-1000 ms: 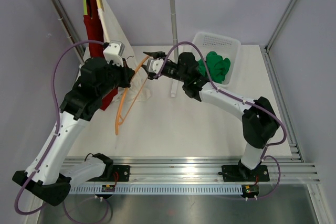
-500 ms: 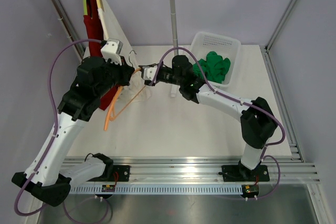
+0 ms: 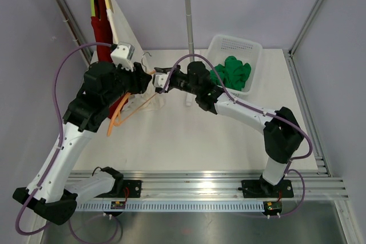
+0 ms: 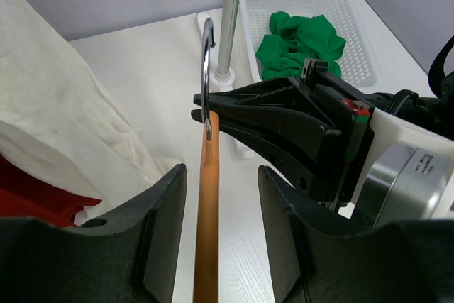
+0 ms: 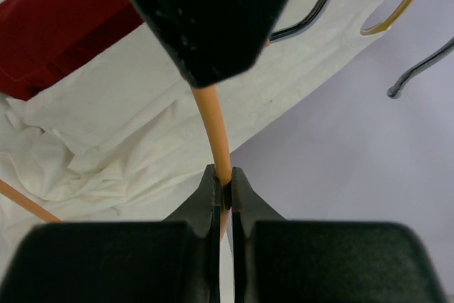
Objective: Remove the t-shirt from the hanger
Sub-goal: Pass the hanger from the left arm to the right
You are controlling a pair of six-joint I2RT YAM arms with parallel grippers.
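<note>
An orange hanger [image 3: 123, 112] with a metal hook [image 4: 206, 69] is held between the two arms above the table. My right gripper [image 5: 224, 193] is shut on the hanger's [image 5: 213, 125] orange neck just below the hook. Around the orange bar [image 4: 208, 204] stands my left gripper [image 4: 221, 232], open, with a gap on each side of the bar. The two grippers almost meet [image 3: 151, 79]. A white t-shirt [image 4: 64, 125] hangs to the left and bunches on the table below; none of it shows on the orange bar.
A red garment [image 3: 102, 32] and the white cloth [image 3: 123, 32] hang from the rack rail at the back left. The rack's upright pole [image 3: 189, 27] stands just behind the grippers. At the back right, a white basket [image 3: 253, 50] holds green cloth [image 3: 235, 71].
My right gripper moved down and shut on the hanger's neck. My left gripper then opened and let go of the bar. The hanger's lower end swung left.
</note>
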